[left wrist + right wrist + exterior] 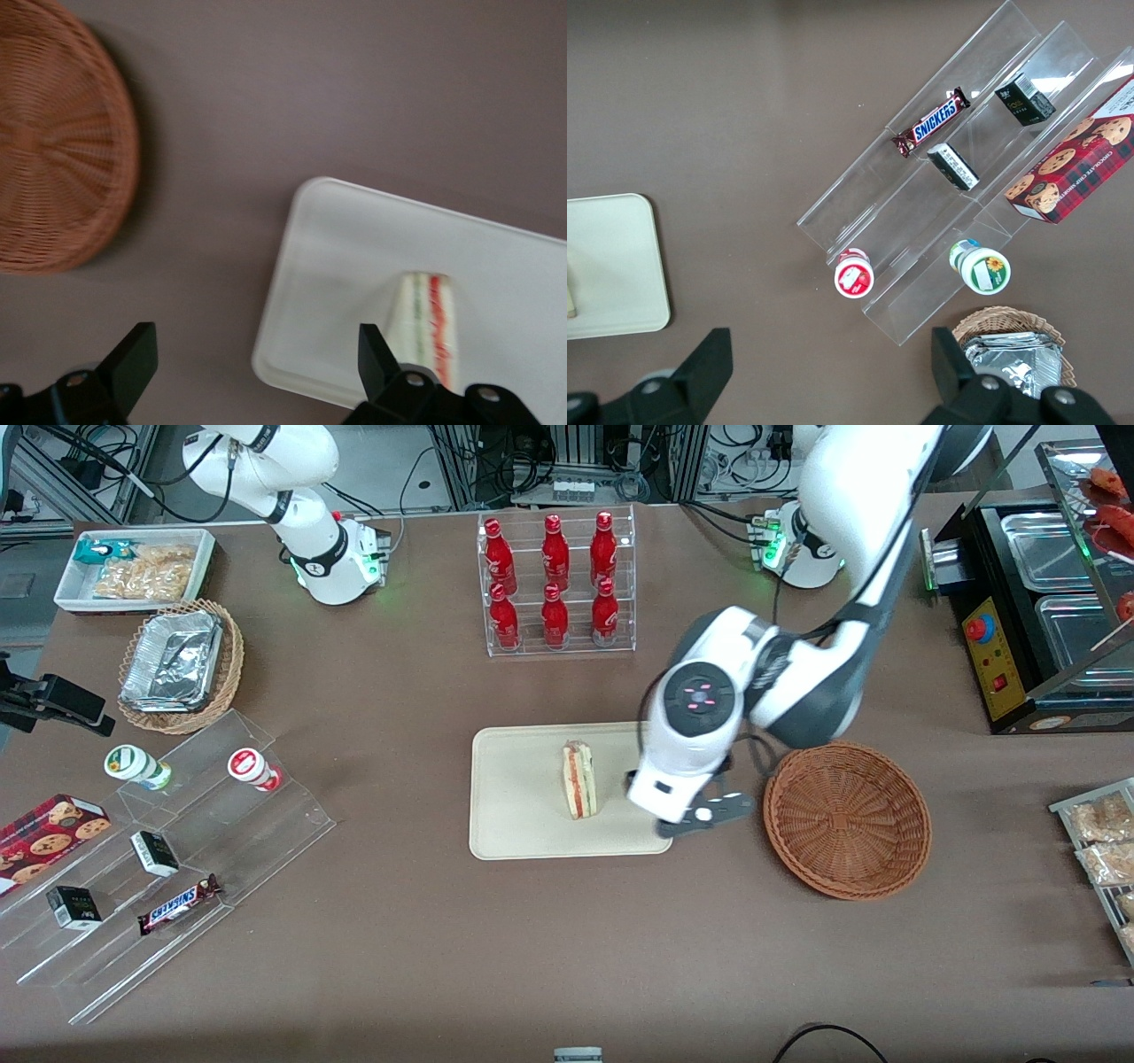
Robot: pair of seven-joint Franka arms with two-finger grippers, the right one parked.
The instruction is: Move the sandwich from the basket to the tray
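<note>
— Front view first: where is the sandwich?
— It stands on the tray, on its edge. The basket sits beside the tray with nothing in it.
— And your gripper?
— My gripper hangs over the tray's edge, between sandwich and basket. My jaws are spread wide and hold nothing.

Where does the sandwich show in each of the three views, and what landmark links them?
Front view: the sandwich stands on the tray, beside the open gripper.
Left wrist view: the sandwich is on the tray, past one fingertip.
Right wrist view: only a pale sliver at the picture's edge, possibly the sandwich; cannot tell.
Shared landmark: the tray, in all three.
</note>
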